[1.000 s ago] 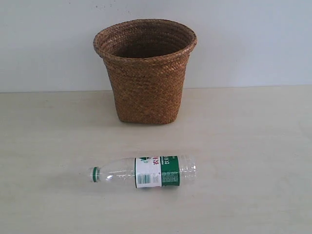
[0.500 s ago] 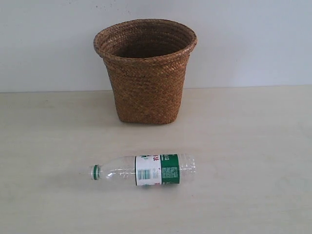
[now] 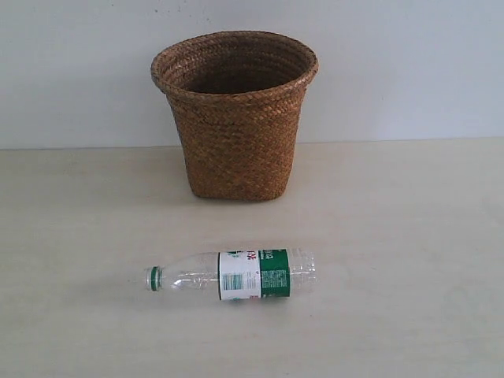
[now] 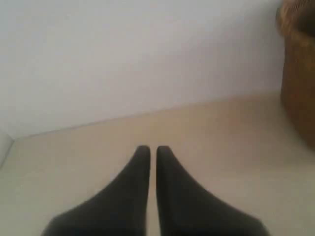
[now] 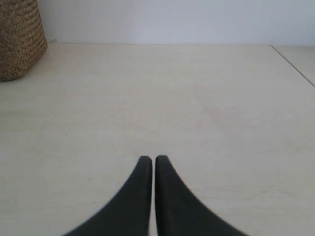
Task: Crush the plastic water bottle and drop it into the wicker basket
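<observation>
The plastic water bottle (image 3: pixel 232 276) lies on its side on the table, uncrushed, green cap to the left, label band at its middle. The wicker basket (image 3: pixel 235 114) stands upright behind it against the wall. Part of the basket also shows in the left wrist view (image 4: pixel 298 73) and in the right wrist view (image 5: pixel 19 37). Neither arm appears in the exterior view. My left gripper (image 4: pixel 149 149) is shut with nothing between its fingers. My right gripper (image 5: pixel 149 159) is shut and empty as well. The bottle is out of both wrist views.
A pale wooden table (image 3: pixel 409 260) runs to a white wall (image 3: pixel 409 63) at the back. In the right wrist view a seam or table edge (image 5: pixel 293 64) runs along one side.
The bottle has rolled slightly about its long axis, so its label now shows differently. The basket has not moved.
</observation>
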`<state>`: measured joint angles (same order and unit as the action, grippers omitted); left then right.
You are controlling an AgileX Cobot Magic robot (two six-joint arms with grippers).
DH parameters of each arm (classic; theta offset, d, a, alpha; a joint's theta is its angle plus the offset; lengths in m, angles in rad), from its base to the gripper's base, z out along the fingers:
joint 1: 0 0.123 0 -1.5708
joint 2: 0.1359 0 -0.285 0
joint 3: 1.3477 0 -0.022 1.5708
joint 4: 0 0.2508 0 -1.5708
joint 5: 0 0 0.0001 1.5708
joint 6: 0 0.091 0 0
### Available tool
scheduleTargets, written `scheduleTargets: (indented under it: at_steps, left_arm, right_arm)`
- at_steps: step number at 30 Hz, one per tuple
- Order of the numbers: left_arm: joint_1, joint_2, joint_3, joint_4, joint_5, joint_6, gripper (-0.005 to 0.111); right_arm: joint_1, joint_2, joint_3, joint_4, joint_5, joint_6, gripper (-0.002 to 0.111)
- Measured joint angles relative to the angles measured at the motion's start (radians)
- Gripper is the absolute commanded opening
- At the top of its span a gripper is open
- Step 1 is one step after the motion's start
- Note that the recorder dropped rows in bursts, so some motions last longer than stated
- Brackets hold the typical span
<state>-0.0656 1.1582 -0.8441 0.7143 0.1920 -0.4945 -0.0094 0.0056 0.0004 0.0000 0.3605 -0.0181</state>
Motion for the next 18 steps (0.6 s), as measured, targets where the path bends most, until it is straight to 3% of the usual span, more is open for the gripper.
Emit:
scheduleTargets:
  at_steps: [1,4,10,13,18]
  left_arm:
    - [-0.041,0.051,-0.043,-0.075,0.117,0.178,0.004]
    - [-0.095,0.135,-0.125,-0.324,0.3,0.566,0.004]
    - [-0.138,0.267,-0.198,-0.839,0.598,1.308,0.004]
    - [-0.151,0.284,-0.2,-1.007,0.677,1.563,0.004]
    - [-0.153,0.284,-0.186,-1.14,0.728,1.804,0.004]
  right_arm:
    - [0.0,0.0,0.0,0.0,0.0,0.0,0.0]
    - [0.0,0.0,0.0,0.0,0.0,0.0,0.0]
    - [0.0,0.0,0.0,0.0,0.0,0.0,0.0]
    - [0.0,0.0,0.0,0.0,0.0,0.0,0.0]
    - [0.0,0.0,0.0,0.0,0.0,0.0,0.0]
